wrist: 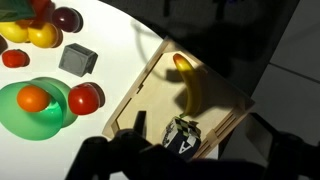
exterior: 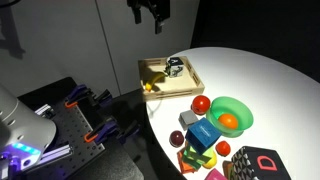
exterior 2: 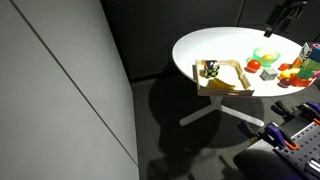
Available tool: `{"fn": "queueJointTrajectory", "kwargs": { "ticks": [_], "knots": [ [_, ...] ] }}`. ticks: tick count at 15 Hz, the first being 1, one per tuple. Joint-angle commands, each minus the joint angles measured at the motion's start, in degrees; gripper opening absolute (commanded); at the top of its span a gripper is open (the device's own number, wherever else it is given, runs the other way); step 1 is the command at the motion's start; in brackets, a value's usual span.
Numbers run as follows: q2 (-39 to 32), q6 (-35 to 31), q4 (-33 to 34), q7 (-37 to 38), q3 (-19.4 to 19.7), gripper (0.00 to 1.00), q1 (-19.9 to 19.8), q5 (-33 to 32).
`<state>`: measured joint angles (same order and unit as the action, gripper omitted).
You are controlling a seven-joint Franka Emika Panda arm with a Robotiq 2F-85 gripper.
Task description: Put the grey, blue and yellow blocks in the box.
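**Gripper** (exterior: 150,20): mine. Jaws stood wide apart, nothing between them. I hung high above the table (exterior: 260,75), over its 10 o'clock edge in an exterior view.

**Box** (exterior: 168,82): sat near the table's 10 o'clock edge in that view. It held a banana (wrist: 185,75) and a small dark toy (wrist: 183,135). None of the three blocks was inside.

**Grey block** (wrist: 78,59): lay flat on the table at 10 o'clock from the box in the wrist view, well apart from it. A green bowl (wrist: 22,118) and a red ball (wrist: 85,98) lay near it at its 6 o'clock.

**Blue block** (exterior: 205,133): lay in the toy cluster at 5 o'clock from the box in an exterior view. The grey block was just beside it at 11 o'clock.

**Yellow block** (exterior: 224,149): most likely the small yellow-green piece at 6 o'clock from the blue block. It was too small to be sure.

**Step in hand**: by my reading the first pick, not yet begun, with all three blocks outside the box.

**Next move**: I judged the grey block the easiest to reach. I would travel over it, turn the jaws square to two opposite faces and come straight down. The ball and bowl sat close, so the open jaws would need care. Then clamp, lift and carry it to the bare floor of the box, clear of the banana.
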<state>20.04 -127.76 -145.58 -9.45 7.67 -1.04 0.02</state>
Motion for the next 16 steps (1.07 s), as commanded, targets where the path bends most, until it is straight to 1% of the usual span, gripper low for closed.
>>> {"fn": "queueJointTrajectory", "kwargs": {
  "ticks": [1, 5, 9, 16],
  "knots": [
    [-3.7, 2.8, 3.3, -3.9, 1.5, 1.00, -1.2, 1.3],
    [-7.0, 3.8, 4.6, -6.3, 2.6, 1.00, -2.4, 0.9],
    [-10.3, 3.0, 5.2, -6.7, 2.8, 1.00, -4.1, 0.1],
    [-15.7, -3.2, 4.8, -7.0, 3.2, 1.00, -6.6, 0.3]
  ]
}}
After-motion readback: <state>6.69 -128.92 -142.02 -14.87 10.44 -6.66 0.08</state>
